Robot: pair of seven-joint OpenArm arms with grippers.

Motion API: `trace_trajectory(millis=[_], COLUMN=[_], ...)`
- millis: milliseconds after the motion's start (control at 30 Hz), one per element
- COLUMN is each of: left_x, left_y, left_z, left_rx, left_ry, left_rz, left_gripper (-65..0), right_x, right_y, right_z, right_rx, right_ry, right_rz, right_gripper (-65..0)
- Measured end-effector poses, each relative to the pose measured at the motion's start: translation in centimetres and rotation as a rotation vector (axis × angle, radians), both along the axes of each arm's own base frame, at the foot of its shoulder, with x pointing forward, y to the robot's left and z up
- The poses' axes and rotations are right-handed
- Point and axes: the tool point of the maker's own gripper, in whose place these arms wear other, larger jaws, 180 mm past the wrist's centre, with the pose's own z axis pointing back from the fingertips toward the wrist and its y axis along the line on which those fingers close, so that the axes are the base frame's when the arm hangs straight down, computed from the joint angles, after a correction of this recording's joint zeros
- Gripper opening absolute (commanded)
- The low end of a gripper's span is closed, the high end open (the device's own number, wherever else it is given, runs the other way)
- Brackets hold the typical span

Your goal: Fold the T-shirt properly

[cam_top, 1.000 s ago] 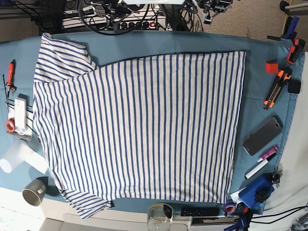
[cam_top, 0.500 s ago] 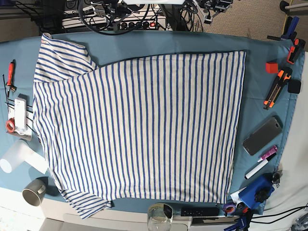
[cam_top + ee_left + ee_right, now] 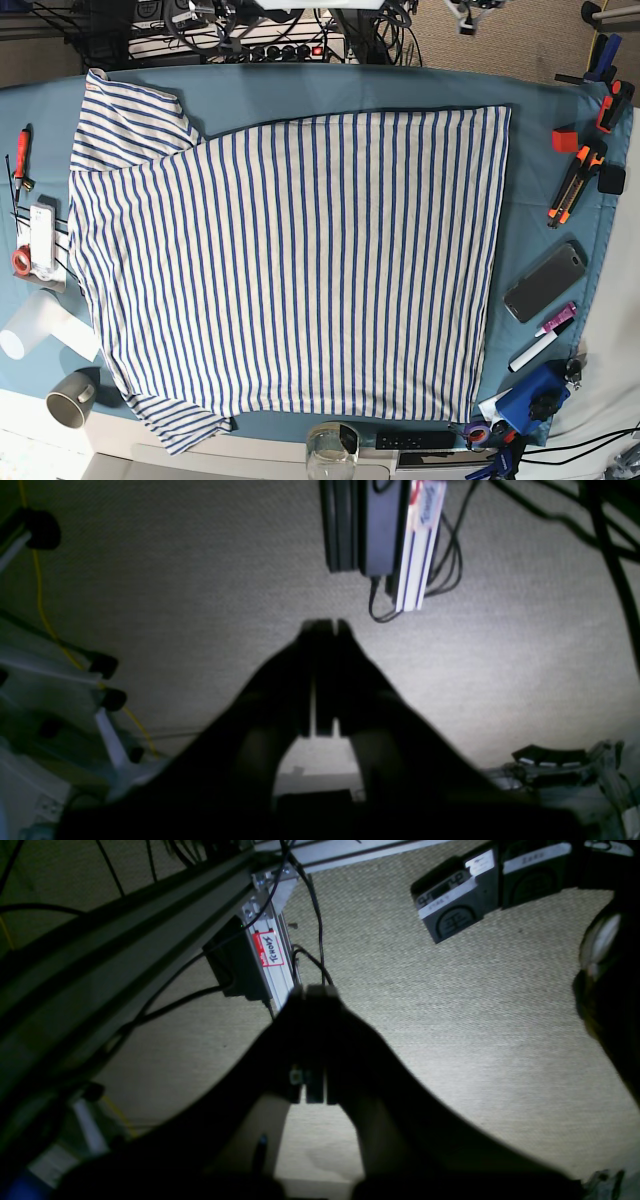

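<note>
The T-shirt (image 3: 290, 260) lies flat and spread out on the blue tablecloth (image 3: 400, 90). It is white with thin blue stripes. It fills most of the middle of the table in the base view. One short sleeve sticks out at 10 o'clock, and the other sleeve pokes out at 7 o'clock, over the near edge of the cloth. The straight bottom hem of the shirt is on the 3 o'clock side.

No arm is over the table in the base view. Nothing is touching the shirt.

The left gripper (image 3: 324, 626) is clenched, its two tips pressed together with nothing between them. It hangs over a gray carpet floor (image 3: 525, 670). A black box with a silver rail (image 3: 417, 545) is on the floor at 12 o'clock from the tips.

The right gripper (image 3: 311, 989) is clenched too, and it grasps nothing. It is also above the carpet, next to a metal frame bar (image 3: 125, 940) at 10 o'clock.

Small things sit around the shirt. A red screwdriver (image 3: 21, 150) is at 9 o'clock. A gray mug (image 3: 72, 398) is at 8 o'clock. A phone (image 3: 545, 281) and two marker pens (image 3: 545, 335) lie at 3 to 4 o'clock. Orange and black clamps (image 3: 580, 175) are at 2 o'clock. A glass (image 3: 332, 452) stands at 6 o'clock, just beside the shirt's edge.
</note>
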Motion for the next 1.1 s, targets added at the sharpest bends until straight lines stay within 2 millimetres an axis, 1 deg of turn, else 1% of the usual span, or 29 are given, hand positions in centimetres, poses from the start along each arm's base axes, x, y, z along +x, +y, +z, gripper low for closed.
trace_trajectory(millis=[100, 233, 333, 467, 533, 667, 733, 800, 867, 967, 1033, 1100], left_x=[0.1, -0.1, -0.4, -1.0, -1.4, -1.9, -1.9, -1.4, -0.6, 1.1, 2.1, 2.9], left_y=[0.4, -0.4, -1.1, -2.3, -2.8, -3.7, -3.9, -3.9, -3.2, -1.6, -0.6, 0.3], left_z=[0.3, 0.7, 1.1, 1.8, 2.3, 3.8, 4.7, 5.8, 6.8, 8.6, 9.8, 11.1], left_rx=[-0.003, -0.025, -0.043, -0.074, -0.091, -0.123, -0.124, -0.121, -0.111, -0.078, -0.061, -0.048], left_ry=[-0.023, -0.041, -0.054, -0.074, -0.086, -0.125, -0.150, -0.187, -0.229, -0.303, -0.351, -0.390], left_rz=[-0.007, -0.008, -0.011, -0.016, -0.020, -0.032, -0.020, 0.013, 0.054, 0.110, 0.138, 0.158], left_gripper=[-65.0, -65.0, -65.0, -65.0, -65.0, -65.0, -65.0, -65.0, -65.0, -65.0, -65.0, -65.0], right_x=[-0.8, -1.4, -2.1, -3.2, -3.5, -3.9, -3.9, -3.5, -2.6, -1.0, -0.4, -0.3], right_y=[-1.3, -3.8, -5.2, -6.0, -6.2, -5.8, -5.7, -5.5, -5.2, -4.6, -4.3, -4.1], right_z=[0.6, 1.5, 2.3, 3.7, 4.6, 6.9, 8.4, 9.8, 11.3, 13.4, 14.7, 15.8], right_rx=[-0.026, -0.072, -0.097, -0.094, -0.093, -0.085, -0.088, -0.094, -0.094, -0.094, -0.095, -0.097], right_ry=[-0.017, -0.045, -0.057, -0.081, -0.102, -0.158, -0.188, -0.226, -0.270, -0.339, -0.368, -0.382], right_rz=[0.012, 0.038, 0.058, 0.057, 0.051, 0.082, 0.107, 0.130, 0.151, 0.176, 0.195, 0.214], right_gripper=[-65.0, -65.0, -65.0, -65.0, -65.0, -65.0, -65.0, -65.0, -65.0, -65.0, -65.0, -65.0])
